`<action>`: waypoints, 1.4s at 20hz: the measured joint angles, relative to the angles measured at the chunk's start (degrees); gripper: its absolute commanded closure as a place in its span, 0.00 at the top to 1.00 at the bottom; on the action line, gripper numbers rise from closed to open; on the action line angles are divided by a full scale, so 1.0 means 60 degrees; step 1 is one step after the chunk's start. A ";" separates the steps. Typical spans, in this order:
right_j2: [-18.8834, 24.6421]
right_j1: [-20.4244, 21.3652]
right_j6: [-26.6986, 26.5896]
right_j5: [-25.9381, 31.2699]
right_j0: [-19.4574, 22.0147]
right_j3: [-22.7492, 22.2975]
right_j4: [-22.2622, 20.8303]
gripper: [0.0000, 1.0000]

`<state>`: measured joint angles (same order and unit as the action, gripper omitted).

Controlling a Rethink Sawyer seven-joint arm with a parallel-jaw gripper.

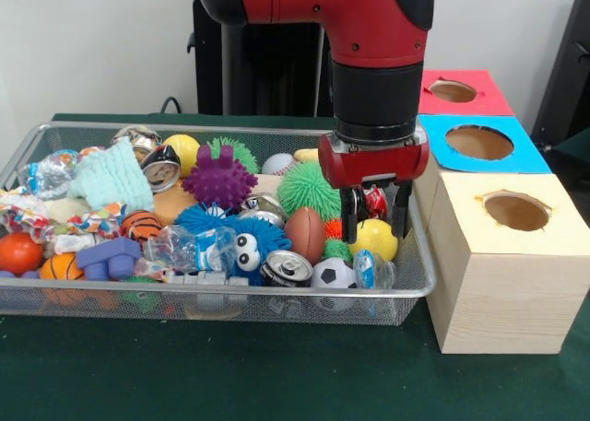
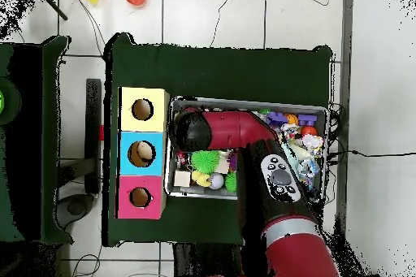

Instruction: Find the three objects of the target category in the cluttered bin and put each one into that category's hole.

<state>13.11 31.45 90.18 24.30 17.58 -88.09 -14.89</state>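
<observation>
The gripper (image 1: pixel 375 226) is lowered into the right end of the wire bin (image 1: pixel 419 278), fingers spread and nothing held, straddling the yellow ball (image 1: pixel 376 238). The ball is judged light, smooth and slightly yielding — likely to slip unless pinched across its widest middle — and is crowded by the green spiky ball (image 1: pixel 307 187) just beside it.
</observation>
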 measured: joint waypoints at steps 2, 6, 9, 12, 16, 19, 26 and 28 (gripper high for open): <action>0.0000 0.0005 0.0000 0.0000 0.0004 0.0000 -0.0006 1.00; 0.0000 -0.0132 0.0000 0.0002 0.0004 0.0014 -0.0010 1.00; 0.0001 -0.0298 0.0000 0.0000 0.0005 0.0046 -0.0012 1.00; 0.0001 -0.0565 0.0000 0.0000 0.0005 0.0072 -0.0014 1.00; 0.0000 -0.0755 0.0000 0.0000 0.0005 0.0073 -0.0016 1.00; 0.0001 -0.0870 0.0000 -0.0002 0.0005 0.0073 -0.0014 1.00; 0.0006 -0.0998 0.0000 0.0000 0.0015 0.0077 -0.0014 1.00; 0.0014 -0.1057 0.0000 0.0000 0.0028 0.0108 -0.0012 1.00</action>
<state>13.19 25.11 90.18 24.30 17.75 -87.44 -14.96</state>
